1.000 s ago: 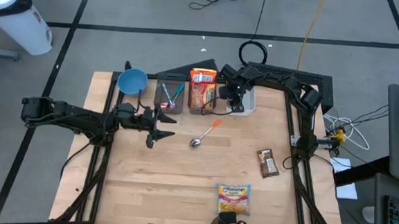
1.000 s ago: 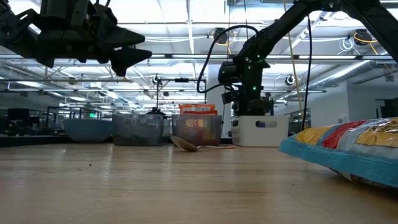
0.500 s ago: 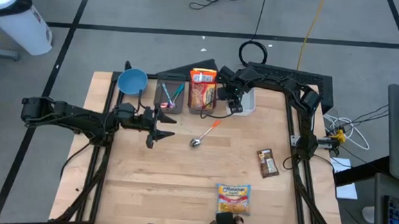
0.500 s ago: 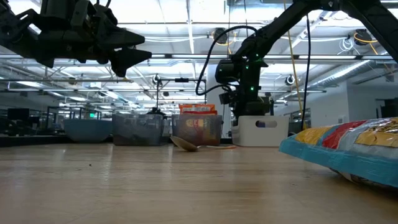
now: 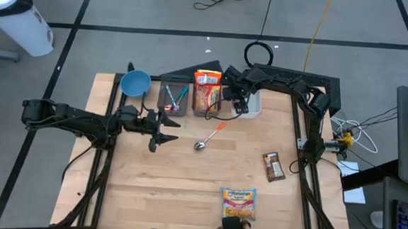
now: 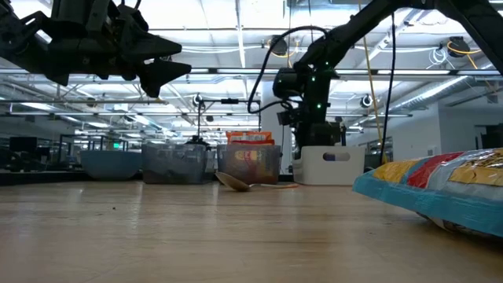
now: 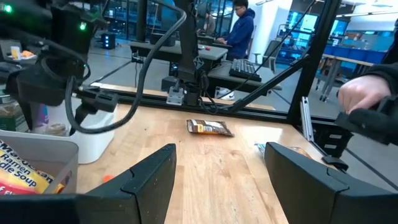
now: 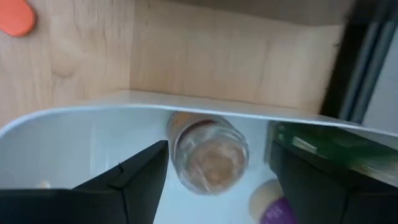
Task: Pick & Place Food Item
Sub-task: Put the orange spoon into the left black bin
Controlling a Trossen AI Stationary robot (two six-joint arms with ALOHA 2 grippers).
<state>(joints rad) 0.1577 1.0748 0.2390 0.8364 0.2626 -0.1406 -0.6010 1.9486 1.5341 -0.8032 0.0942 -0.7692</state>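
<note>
Two tools are present: the right tool [image 5: 241, 102] hangs with fingers spread and empty over the white bin [image 5: 252, 103] at the far edge of the worktop [image 5: 186, 177], and the left tool [image 5: 162, 130], also parted and empty, waits above the worktop toward its left edge. In the right wrist view a small jar [image 8: 208, 152] lies inside the bin, just below the open fingers. It appears rigid, round and smooth, probably glass or hard plastic, so it may roll or slip. A hold across the cylindrical body seems best. A purple item [image 8: 277, 208] lies beside it. The bin wall is smooth moulded plastic; the worktop is pale, grained wood.
</note>
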